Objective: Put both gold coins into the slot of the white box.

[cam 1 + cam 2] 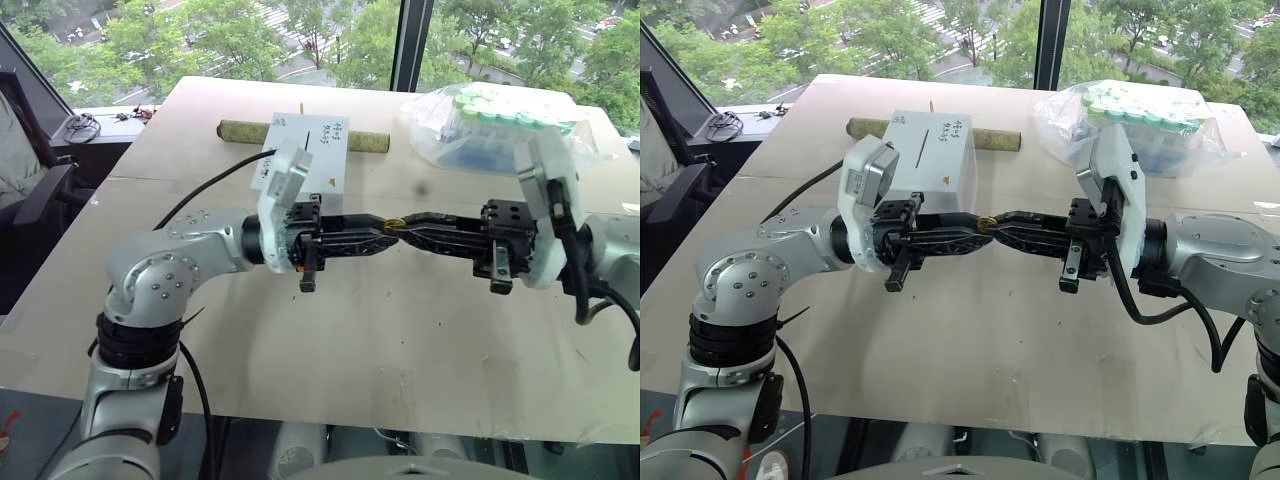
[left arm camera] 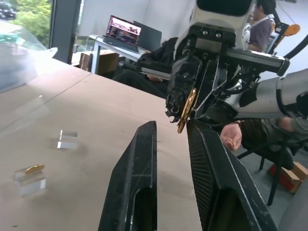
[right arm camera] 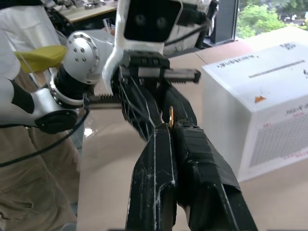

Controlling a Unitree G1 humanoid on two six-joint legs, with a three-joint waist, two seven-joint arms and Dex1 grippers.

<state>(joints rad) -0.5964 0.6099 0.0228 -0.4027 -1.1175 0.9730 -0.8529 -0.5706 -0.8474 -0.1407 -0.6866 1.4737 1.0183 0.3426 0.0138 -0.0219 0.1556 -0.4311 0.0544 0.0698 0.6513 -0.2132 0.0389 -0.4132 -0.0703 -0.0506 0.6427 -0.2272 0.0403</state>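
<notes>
The lower half of a gold coin [image 3: 171,117] sits hidden between the pressed-together fingertips of the right gripper [image 3: 169,129]. The white box [image 1: 930,150] loses its near face behind the left gripper [image 1: 975,232]; in the right wrist view the frame edge cuts it off. Its printed text is too small to read.
</notes>
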